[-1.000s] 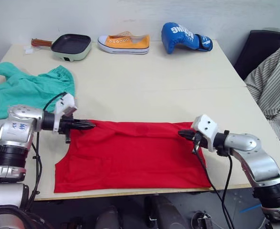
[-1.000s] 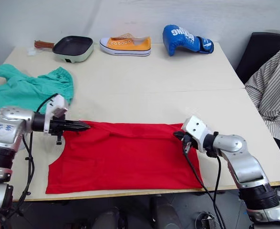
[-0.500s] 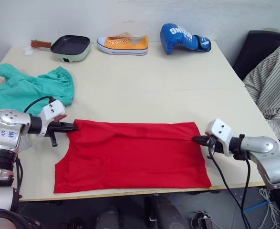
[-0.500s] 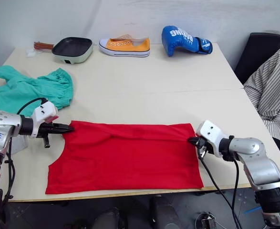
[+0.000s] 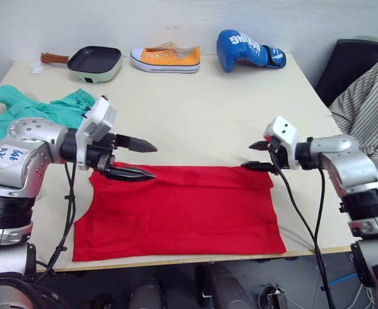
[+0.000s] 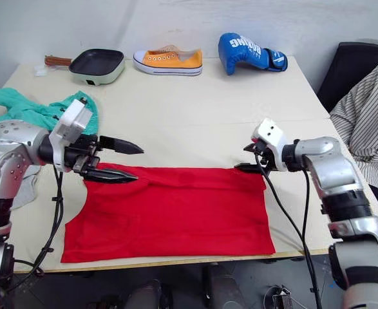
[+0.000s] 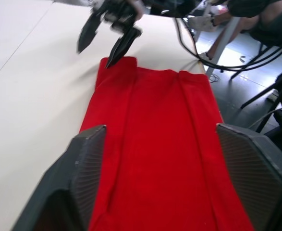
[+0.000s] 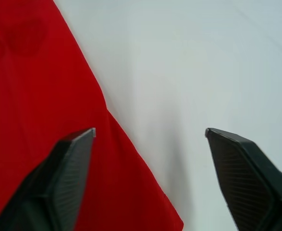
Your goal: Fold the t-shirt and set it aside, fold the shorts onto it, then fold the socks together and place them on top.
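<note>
Red t-shirt (image 5: 176,206) lay flat on desk (image 5: 208,109); both grippers' fingers spread, empty, at far corners. Should've pinched both corners evenly before folding.

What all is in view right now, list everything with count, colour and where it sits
t-shirt: one, red, flat at the table's near edge.
shorts: one, teal-green, bunched at the left.
frying pan: one, black with pale green body, far left.
shoe: one, orange, far middle.
boxing glove: one, blue, far right.
table: one, cream.
striped cloth: one, right of the table.
left pincer: open, over the shirt's far left edge.
right pincer: open, at its far right corner.
</note>
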Controlling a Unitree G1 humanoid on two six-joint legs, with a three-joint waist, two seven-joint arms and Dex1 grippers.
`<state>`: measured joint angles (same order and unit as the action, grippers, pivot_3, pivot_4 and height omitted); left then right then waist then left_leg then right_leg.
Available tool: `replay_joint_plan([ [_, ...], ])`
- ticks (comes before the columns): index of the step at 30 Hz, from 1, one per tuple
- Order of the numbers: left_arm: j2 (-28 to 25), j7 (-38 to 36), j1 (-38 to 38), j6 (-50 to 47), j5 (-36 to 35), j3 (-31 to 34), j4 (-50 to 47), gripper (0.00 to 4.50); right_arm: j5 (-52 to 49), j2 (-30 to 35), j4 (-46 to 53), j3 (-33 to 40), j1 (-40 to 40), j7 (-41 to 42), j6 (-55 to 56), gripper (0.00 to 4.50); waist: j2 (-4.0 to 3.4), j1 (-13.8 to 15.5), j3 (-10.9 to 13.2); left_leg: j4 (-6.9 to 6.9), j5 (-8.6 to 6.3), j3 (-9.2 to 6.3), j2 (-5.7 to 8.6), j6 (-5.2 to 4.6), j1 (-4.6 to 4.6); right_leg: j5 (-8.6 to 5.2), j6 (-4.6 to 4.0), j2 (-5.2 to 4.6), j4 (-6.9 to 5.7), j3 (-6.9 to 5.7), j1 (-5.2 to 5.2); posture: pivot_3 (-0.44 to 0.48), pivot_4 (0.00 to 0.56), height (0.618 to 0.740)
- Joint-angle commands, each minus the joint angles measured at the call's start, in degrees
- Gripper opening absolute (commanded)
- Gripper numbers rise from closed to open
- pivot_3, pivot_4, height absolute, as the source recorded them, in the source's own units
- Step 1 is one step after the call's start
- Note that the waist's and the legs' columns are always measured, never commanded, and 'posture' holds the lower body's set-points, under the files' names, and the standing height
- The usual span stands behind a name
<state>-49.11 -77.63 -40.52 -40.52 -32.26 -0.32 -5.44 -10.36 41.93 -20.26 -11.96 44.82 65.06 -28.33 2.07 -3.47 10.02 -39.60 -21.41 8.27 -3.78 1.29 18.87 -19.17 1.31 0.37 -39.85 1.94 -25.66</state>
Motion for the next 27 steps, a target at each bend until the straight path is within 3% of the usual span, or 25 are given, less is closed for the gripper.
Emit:
replay_joint_plan([
  [1,1.6,1.7,-1.6,1.7,0.5,-1.0,-2.3,4.47,2.1,-0.4,-4.3,-2.5,2.6,4.2,0.0,4.02,-0.02,0.0,0.0,0.00,0.00,0.00,0.00,0.00,0.02,0.00,0.00,0.00,0.01,0.00,-0.01,0.000,0.150,0.740],
  [2,1.8,1.9,-1.6,2.0,0.7,-1.2,-2.4,4.47,2.5,-0.4,-5.2,-3.0,2.9,5.0,0.6,4.02,-0.02,0.0,0.0,-0.01,0.00,0.00,-0.01,0.00,0.05,0.00,0.00,0.00,0.01,0.00,-0.04,0.000,0.150,0.740],
  [6,1.7,2.9,-1.2,3.6,1.9,-1.5,-2.3,4.50,5.4,-0.5,-9.1,-5.2,4.3,6.9,1.3,3.05,-0.04,-0.1,0.0,-0.06,0.00,-0.02,-0.01,0.00,0.17,0.00,0.00,-0.01,-0.02,-0.01,-0.14,0.000,0.150,0.740],
  [14,1.5,3.2,-0.7,4.9,2.3,-1.4,-1.9,4.50,7.0,-2.5,-13.3,-4.7,6.1,8.3,4.5,0.23,-0.04,-0.1,0.0,-0.11,0.00,-0.04,-0.02,0.00,0.18,0.00,0.00,-0.01,-0.02,-0.02,-0.13,0.000,0.150,0.740],
  [15,1.5,3.3,-0.8,5.2,2.5,-1.5,-1.6,4.50,7.2,-2.8,-14.4,-4.7,7.1,8.9,5.0,0.04,-0.04,-0.2,0.0,-0.13,0.00,-0.04,-0.02,0.00,0.18,0.00,0.00,-0.01,-0.03,-0.03,-0.13,0.000,0.150,0.740],
  [19,2.4,4.4,-1.7,7.0,3.8,-1.3,0.8,4.50,10.0,-5.8,-24.3,-4.3,14.2,6.9,10.9,0.04,-0.09,-1.2,0.1,-0.18,0.00,-0.03,-0.01,0.00,0.18,0.01,0.01,-0.01,-0.11,-0.02,-0.13,0.000,0.150,0.740],
  [27,7.0,9.0,-6.0,12.7,8.7,-2.0,9.3,4.50,17.5,-13.5,-46.9,-3.8,26.4,-7.7,30.5,0.04,-0.17,-2.1,0.1,-0.08,0.02,0.02,-0.02,0.03,0.32,0.00,0.00,-0.01,-0.12,-0.01,-0.32,0.000,0.150,0.740],
])
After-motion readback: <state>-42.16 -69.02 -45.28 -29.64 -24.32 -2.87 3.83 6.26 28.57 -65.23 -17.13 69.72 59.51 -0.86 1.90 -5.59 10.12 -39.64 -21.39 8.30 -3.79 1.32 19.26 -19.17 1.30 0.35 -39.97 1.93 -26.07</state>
